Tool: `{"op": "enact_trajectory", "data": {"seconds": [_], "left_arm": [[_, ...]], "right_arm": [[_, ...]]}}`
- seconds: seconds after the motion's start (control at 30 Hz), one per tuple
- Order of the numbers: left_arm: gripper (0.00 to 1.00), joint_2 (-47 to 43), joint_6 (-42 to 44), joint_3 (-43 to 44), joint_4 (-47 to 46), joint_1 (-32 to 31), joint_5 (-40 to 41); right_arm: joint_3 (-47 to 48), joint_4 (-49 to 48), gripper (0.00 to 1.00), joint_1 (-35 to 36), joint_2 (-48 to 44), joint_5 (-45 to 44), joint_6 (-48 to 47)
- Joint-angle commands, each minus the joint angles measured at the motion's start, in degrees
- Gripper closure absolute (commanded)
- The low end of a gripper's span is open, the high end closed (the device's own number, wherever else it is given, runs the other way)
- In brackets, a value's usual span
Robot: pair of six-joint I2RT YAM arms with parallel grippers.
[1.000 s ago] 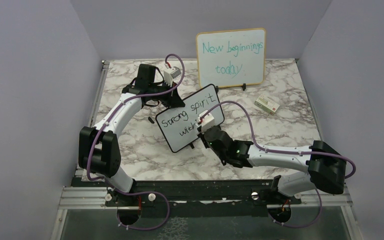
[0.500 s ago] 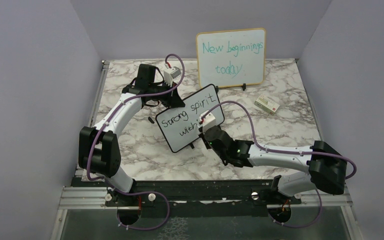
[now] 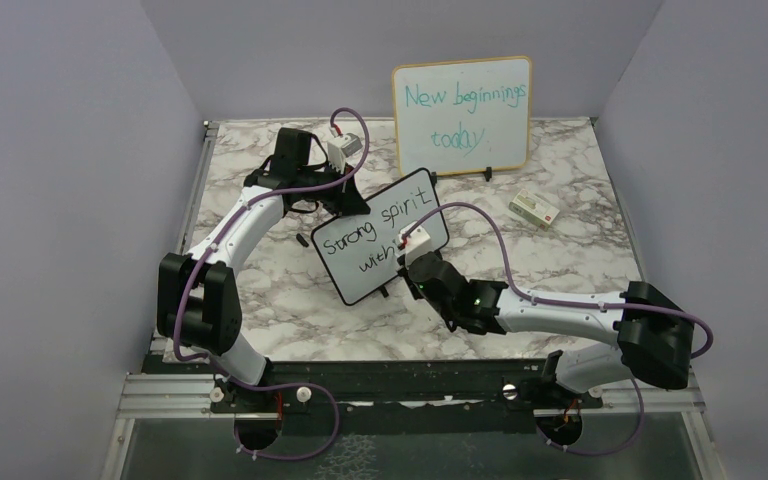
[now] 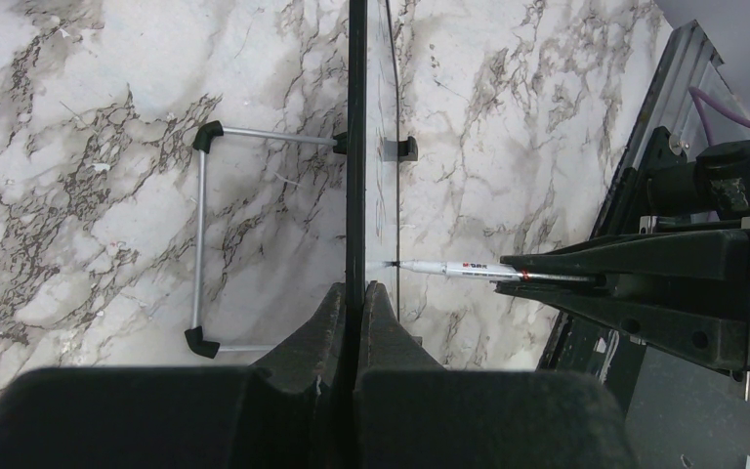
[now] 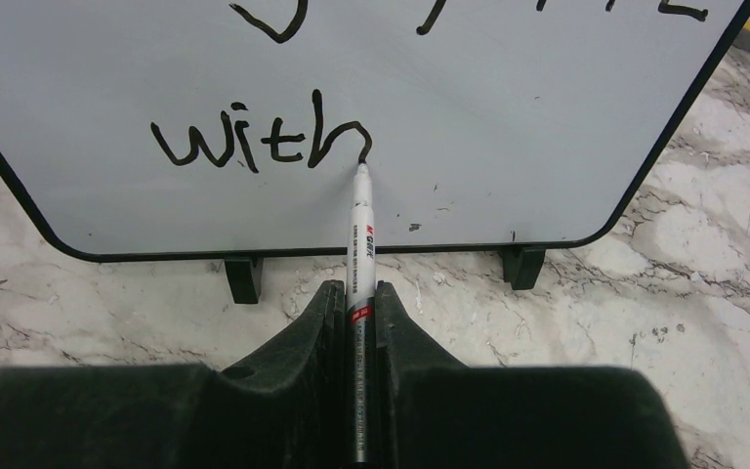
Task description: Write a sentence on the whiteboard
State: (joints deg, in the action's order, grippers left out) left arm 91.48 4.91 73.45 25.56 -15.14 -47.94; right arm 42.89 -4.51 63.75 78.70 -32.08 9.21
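Marker (image 5: 360, 210), one, in right hand (image 5: 356, 295) touches whiteboard (image 5: 508, 98).

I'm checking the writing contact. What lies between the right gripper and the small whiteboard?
Only the marker: clamped in the right gripper, its tip meets the whiteboard after "with", seen in the right wrist view.

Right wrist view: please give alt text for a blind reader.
The right gripper holds a white marker, its tip on the whiteboard at the end of the handwritten word "with". The board stands on a marble table.
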Motion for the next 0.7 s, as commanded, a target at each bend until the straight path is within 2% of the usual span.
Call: {"op": "enact_trajectory", "data": {"seconds": [0.0,0.3,0.67], "left_arm": [[1.00,0.4,2.5,-1.6,2.8,-0.6,3.9],[1.00,0.4,2.4,-1.6,2.9,-0.7,4.0],[1.00,0.4,2.5,-1.6,2.8,-0.6,3.9]], "right_arm": [[-0.6,0.2,1.00,-0.2,-1.1,-0.4,0.2],[-0.7,-1.7,1.00,-0.2,-4.2,-1.9,-2.2],[0.6,-5.3,1.00,-0.9,-2.4,-2.0,-4.1]]}}
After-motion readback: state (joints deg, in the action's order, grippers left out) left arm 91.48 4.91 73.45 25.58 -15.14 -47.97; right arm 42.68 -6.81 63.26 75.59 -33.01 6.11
